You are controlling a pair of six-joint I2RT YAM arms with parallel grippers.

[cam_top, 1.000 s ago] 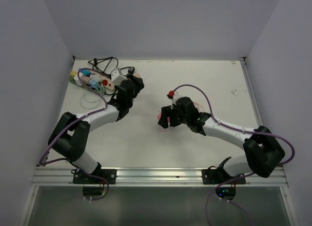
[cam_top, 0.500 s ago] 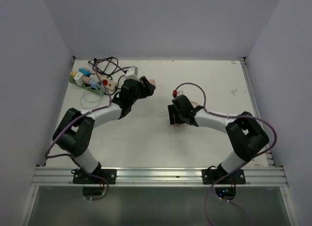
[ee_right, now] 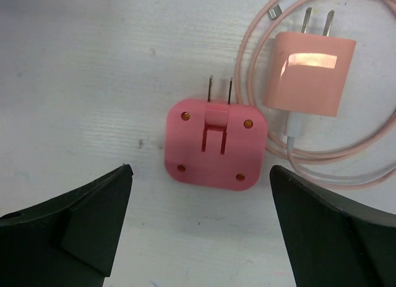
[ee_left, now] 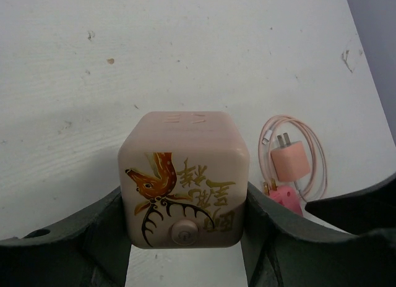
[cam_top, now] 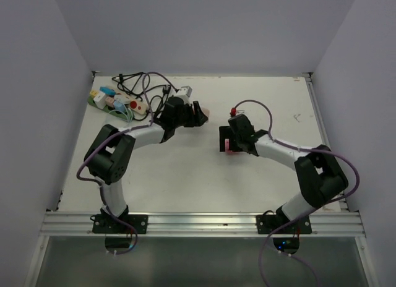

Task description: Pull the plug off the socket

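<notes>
Table [cam_top: 185, 175]: white top filling the middle of the overhead view, faintly scuffed.
Marks: a small dark scratch right of centre in the overhead view [cam_top: 297, 117]; a brown speck at the upper left of the left wrist view [ee_left: 110, 60].
Walls [cam_top: 204, 27]: plain pale lilac-grey, closing in the table at left, back and right.
Rail [cam_top: 198, 222]: silver aluminium profile across the lower part of the overhead view.
Panel [cam_top: 198, 262]: dark, glassy, along the bottom edge.

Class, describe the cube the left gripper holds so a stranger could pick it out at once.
Over the white table, look to the left gripper near the middle. Between its fingers sits a pale pink cube; unlike the plain pink charger lying nearby, it bears a brown deer drawing and gold characters.
</notes>
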